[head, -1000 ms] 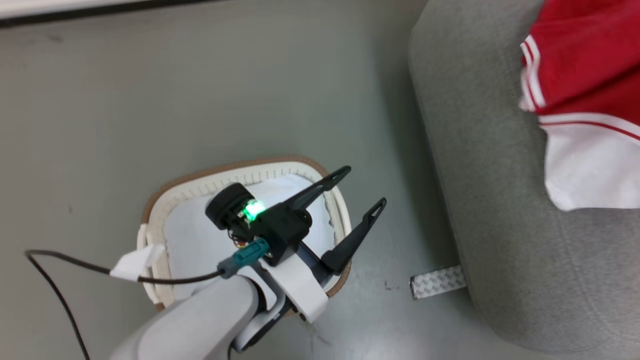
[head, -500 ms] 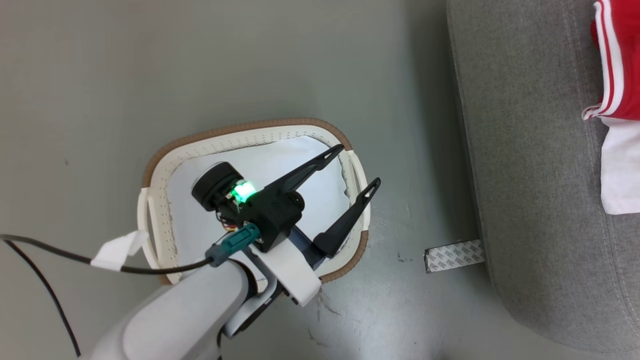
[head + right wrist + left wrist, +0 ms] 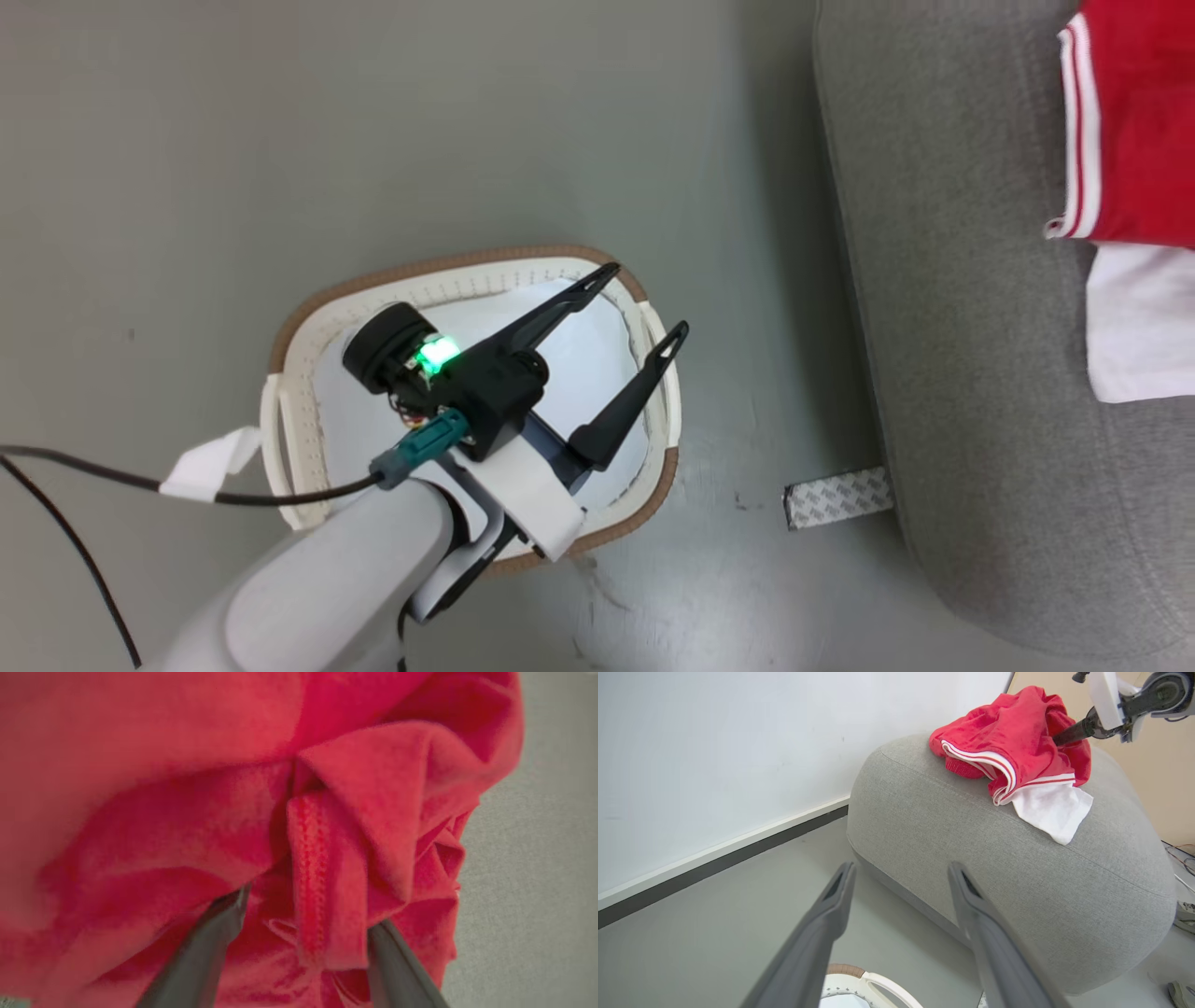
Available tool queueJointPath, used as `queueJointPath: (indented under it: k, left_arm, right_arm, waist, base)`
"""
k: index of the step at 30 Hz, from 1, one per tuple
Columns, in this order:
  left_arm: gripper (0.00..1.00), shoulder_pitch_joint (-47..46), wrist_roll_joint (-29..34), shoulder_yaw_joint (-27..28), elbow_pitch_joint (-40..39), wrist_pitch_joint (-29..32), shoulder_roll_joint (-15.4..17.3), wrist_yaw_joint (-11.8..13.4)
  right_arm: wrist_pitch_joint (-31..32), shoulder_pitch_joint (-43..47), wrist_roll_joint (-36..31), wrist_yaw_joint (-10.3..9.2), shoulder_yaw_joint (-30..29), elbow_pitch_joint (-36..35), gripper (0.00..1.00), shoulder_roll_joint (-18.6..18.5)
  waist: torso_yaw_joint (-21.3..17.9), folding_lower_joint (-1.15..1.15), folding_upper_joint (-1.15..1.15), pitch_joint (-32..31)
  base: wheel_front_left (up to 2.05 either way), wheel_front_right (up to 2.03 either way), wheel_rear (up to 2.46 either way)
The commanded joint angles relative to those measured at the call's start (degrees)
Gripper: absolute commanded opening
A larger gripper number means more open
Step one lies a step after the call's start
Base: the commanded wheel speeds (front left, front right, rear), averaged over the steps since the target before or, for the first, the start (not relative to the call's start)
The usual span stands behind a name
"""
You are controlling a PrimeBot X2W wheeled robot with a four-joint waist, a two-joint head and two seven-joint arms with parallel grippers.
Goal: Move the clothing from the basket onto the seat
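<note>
I am watching my right hand (image 3: 308, 910) first. Its two fingers are standing well apart and pushing into the clothing (image 3: 1008, 742), with a stitched red fold hanging loose between them (I am not seeing anything pinched). My left hand (image 3: 646, 300) is also spread wide and carrying nothing. It is hovering over the basket (image 3: 448, 266), with one fingertip above the far rim and the other above the rim nearest the seat (image 3: 962, 327).

Compared with half a second ago, the head camera is swinging slightly, so more of the red is showing at the top right. The left hand is keeping the same spread over the basket.

The basket is sitting on the floor (image 3: 373, 140) with only its pale lining (image 3: 597, 373) showing inside. A strip of bare floor is separating it from the seat's rounded edge, and a piece of tape (image 3: 836, 497) is lying there, running up to the seat's base. Open floor is stretching beyond the basket and to its left, up to the wall (image 3: 714, 765).

The clothing is lying heaped on top of the seat, back from the near edge, with a band of bare grey upholstery in front of it. From the left wrist camera, its long axis is running from the bunched red part down to the white panel, whose corner is pointing down the seat's slope.
</note>
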Motion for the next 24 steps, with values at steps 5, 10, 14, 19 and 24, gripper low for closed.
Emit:
queueJointPath:
  k: [5,10,14,19,24]
  left_arm:
    - [1.0,2.13,-1.54,0.77,2.15,-2.14,-0.43,0.95]
    - [1.0,5.13,-3.23,2.08,4.55,-4.18,-0.77,2.27]
    - [1.0,7.74,-4.58,3.45,5.8,-5.47,-0.84,3.76]
    - [1.0,10.49,-6.49,6.73,6.25,-6.41,-0.67,5.93]
    - [1.0,12.78,-8.47,10.48,6.39,-6.69,1.15,6.84]
  right_arm:
    - [5.7,2.25,2.65,-0.14,1.86,-3.17,1.0,-2.48]
    - [9.29,4.48,4.58,-0.15,2.66,-8.68,1.0,-5.42]
    - [8.12,6.16,4.22,-0.14,2.73,-14.95,1.0,-7.13]
    - [5.59,9.07,5.21,-0.14,0.94,-22.2,1.0,-7.54]
    - [1.1,13.09,2.29,-0.14,-0.83,-30.26,1.0,-8.46]
  waist:
    - [-0.53,-0.01,0.0,-6.99]
    - [-0.47,-0.01,0.0,-14.37]
    - [0.27,-0.01,0.0,-19.91]
    - [2.17,-0.01,0.0,-25.43]
    - [4.07,-0.01,0.0,-28.92]
  base:
    - [0.0,0.0,0.0]
    - [0.0,0.0,0.0]
    - [0.0,0.0,0.0]
    - [0.0,0.0,0.0]
    - [0.0,0.0,0.0]
